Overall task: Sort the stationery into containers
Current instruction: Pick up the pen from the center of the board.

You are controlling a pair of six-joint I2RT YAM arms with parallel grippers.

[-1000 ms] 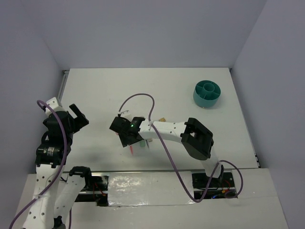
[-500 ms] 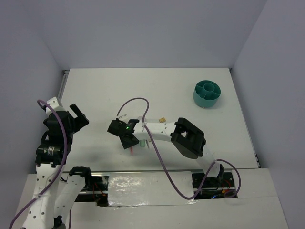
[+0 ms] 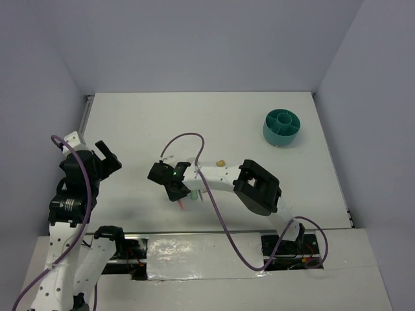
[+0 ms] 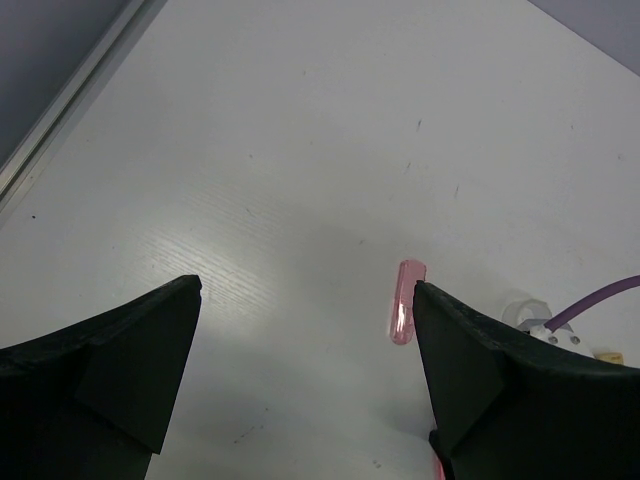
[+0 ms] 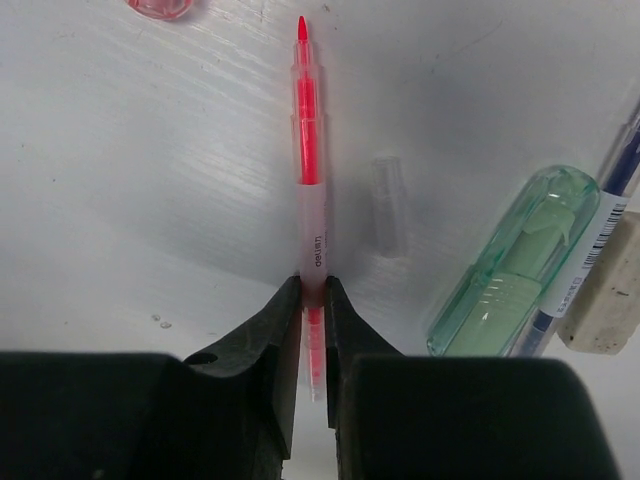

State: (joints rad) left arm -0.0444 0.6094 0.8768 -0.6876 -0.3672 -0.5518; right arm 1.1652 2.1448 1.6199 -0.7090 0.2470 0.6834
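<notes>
My right gripper [image 5: 313,292] is shut on the thin pink pen [image 5: 307,180], whose tip points away from it, low over the table. In the top view the right gripper [image 3: 172,184] is at table centre with the pen [image 3: 179,203] sticking out toward the near edge. A mint-green stub [image 5: 515,265] lies just right of it. A short pink stub [image 4: 403,315] lies ahead of my open, empty left gripper [image 4: 307,290], which is at the far left in the top view [image 3: 107,159]. The teal organiser [image 3: 281,127] stands far right.
A clear cap [image 5: 388,205] lies between pen and mint-green stub. A blue-and-white pen [image 5: 600,200] and a beige block [image 5: 608,300] lie at the right edge of the right wrist view. A small tan block [image 3: 221,162] sits by the right arm. White walls enclose the table.
The right arm has shifted a little to the left over the pen, mostly in the first half second. The left arm has not moved.
</notes>
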